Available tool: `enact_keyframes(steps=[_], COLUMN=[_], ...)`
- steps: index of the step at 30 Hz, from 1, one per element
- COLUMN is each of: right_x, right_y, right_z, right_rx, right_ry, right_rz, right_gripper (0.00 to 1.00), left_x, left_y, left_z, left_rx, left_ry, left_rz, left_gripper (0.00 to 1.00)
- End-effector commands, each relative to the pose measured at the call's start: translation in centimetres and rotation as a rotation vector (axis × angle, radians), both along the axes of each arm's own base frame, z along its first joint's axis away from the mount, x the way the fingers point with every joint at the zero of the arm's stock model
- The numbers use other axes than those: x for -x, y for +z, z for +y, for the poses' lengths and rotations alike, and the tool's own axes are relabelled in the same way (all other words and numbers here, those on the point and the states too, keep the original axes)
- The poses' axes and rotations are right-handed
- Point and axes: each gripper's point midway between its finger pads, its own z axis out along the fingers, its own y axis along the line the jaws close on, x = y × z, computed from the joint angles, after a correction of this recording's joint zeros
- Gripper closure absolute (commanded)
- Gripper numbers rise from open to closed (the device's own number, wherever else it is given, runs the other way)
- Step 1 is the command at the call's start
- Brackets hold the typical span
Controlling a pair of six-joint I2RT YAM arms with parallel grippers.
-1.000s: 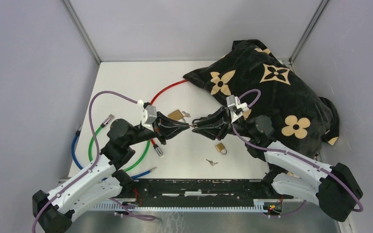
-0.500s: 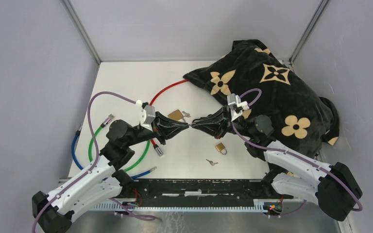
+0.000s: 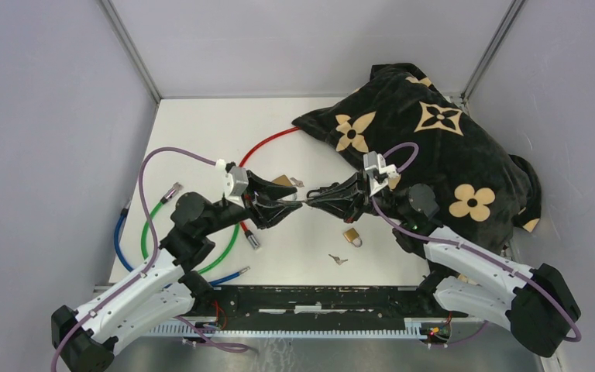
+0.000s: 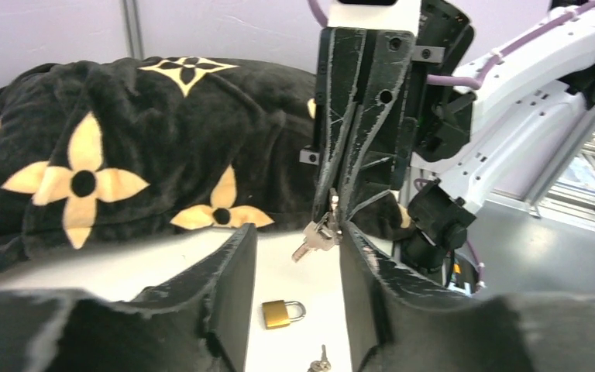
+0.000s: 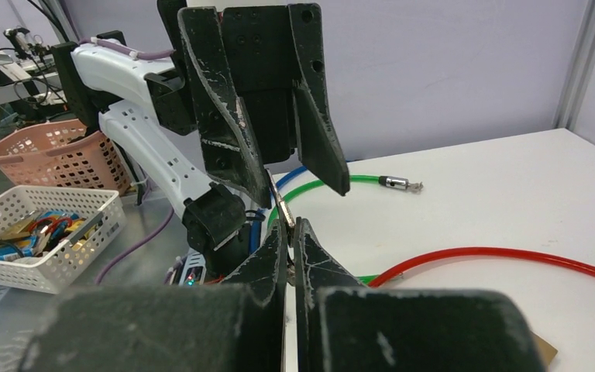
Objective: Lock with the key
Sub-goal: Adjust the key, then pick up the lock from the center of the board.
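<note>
- The key [image 4: 318, 235] hangs in the air between my two arms, above the middle of the table [image 3: 201, 124]. It is pinched at the very tips of my right gripper [image 4: 333, 211], whose jaws are closed tight on it.
- It is small, thin, stiff metal. I judge it light and slick, apt to swivel in a tip pinch. The flat bow is the place to hold, leaving the blade free. Whether a second key rides on a ring with it, I cannot tell.
- My left gripper [image 4: 297, 260] stands partly open, one jaw on each side of the key, holding nothing.
- The brass padlock [image 3: 352, 235] lies flat on the table, below and just to the right of the key. It looks small, dense and smooth, so I expect it to skid unless my free jaws clamp its body across the flat faces.
- A loose key [image 3: 338, 259] lies near the padlock.
- The black flowered cloth [image 3: 434, 139] crowds the right side, close behind my right wrist.
- The red cable [image 3: 267, 143] and green cable [image 3: 228, 244] loop to the left. The barest tabletop is at the back left, behind the red cable.
</note>
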Motion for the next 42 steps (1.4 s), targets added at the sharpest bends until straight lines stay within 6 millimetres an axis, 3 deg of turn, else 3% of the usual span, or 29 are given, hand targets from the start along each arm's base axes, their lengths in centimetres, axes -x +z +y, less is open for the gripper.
enact_keyframes(steps=[1,5,8,11,14,18,20,25,32,38,42], right_x=[-0.7,-3.0,-5.7,-7.8,-8.9,-9.0,-8.8,-8.3,-8.3,-8.3,-8.2], right_y=[0.6,-2.1,-4.8,-7.3,-9.0,-10.6,-11.4,-12.4,-12.9,-13.2,-13.0], right_z=[-0.6,-1.0,-1.7,-3.0,-4.4,-5.4,-5.6,-6.0,-6.1,-5.4,-5.3], right_rx=[-0.002,0.081,0.203,0.333,0.429,0.491,0.511,0.522,0.538,0.540,0.537], right_ry=[-0.056,-0.158,-0.294,-0.427,-0.515,-0.552,-0.551,-0.548,-0.545,-0.512,-0.507], right_rz=[-0.031,0.039,0.087,0.105,0.099,0.091,0.094,0.096,0.085,0.090,0.086], right_gripper=[1.00,1.00,1.00,1.00,1.00,1.00,1.00,1.00,1.00,1.00,1.00], left_x=[-1.6,-2.1,-4.3,-8.7,-12.1,-14.6,-15.1,-14.6,-8.2,-4.5,-5.3], left_y=[0.5,0.4,-0.5,-5.4,-11.2,-18.0,-19.7,-22.4,-26.9,-30.0,-30.9], left_z=[1.0,1.5,2.8,6.4,11.9,19.5,21.1,20.2,18.1,15.9,15.2], left_rx=[0.039,0.034,-0.005,-0.237,-0.568,-0.919,-0.971,-0.887,-0.754,-0.742,-0.702], left_ry=[0.111,0.154,0.293,0.571,0.779,0.935,0.966,0.994,1.000,0.951,0.944], left_rz=[0.030,0.055,0.136,0.281,0.427,0.721,0.799,0.975,1.428,1.579,1.569], left_gripper=[0.46,0.34,0.30,0.29,0.29,0.36,0.38,0.37,0.45,0.45,0.45])
